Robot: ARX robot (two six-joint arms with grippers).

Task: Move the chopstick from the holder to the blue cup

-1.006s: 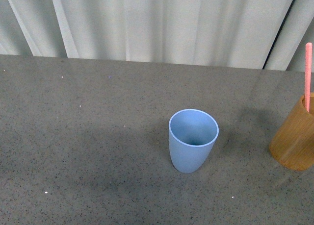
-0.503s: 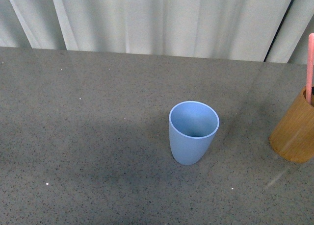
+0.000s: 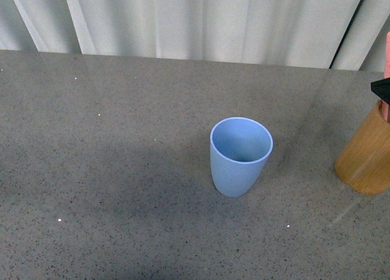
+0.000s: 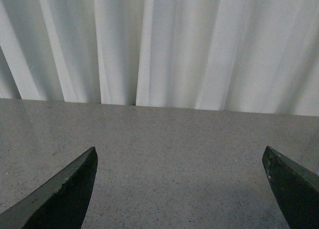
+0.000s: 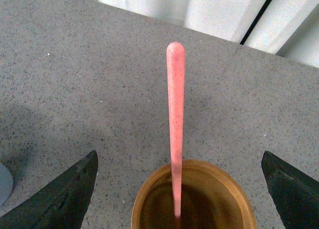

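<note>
The light blue cup [image 3: 241, 155] stands upright and empty in the middle of the grey table. The orange-brown holder [image 3: 367, 161] stands at the right edge of the front view, with the pink chopstick [image 3: 387, 51] sticking up out of it. In the right wrist view the chopstick [image 5: 175, 114] rises from the holder [image 5: 217, 196], and my right gripper [image 5: 179, 154] is open above the holder with a finger on each side, not touching the stick. A black corner of it [image 3: 382, 88] shows in the front view. My left gripper [image 4: 179, 151] is open and empty over bare table.
The speckled grey table [image 3: 109, 170] ends at a white pleated curtain [image 3: 201, 21] along the back. An edge of the blue cup [image 5: 4, 181] shows in the right wrist view. A dark gap in the curtain [image 3: 347, 30] is at the back right.
Everything in the front view has shifted upward in the picture. A black part of my right gripper has come into view above the holder at the right edge.
</note>
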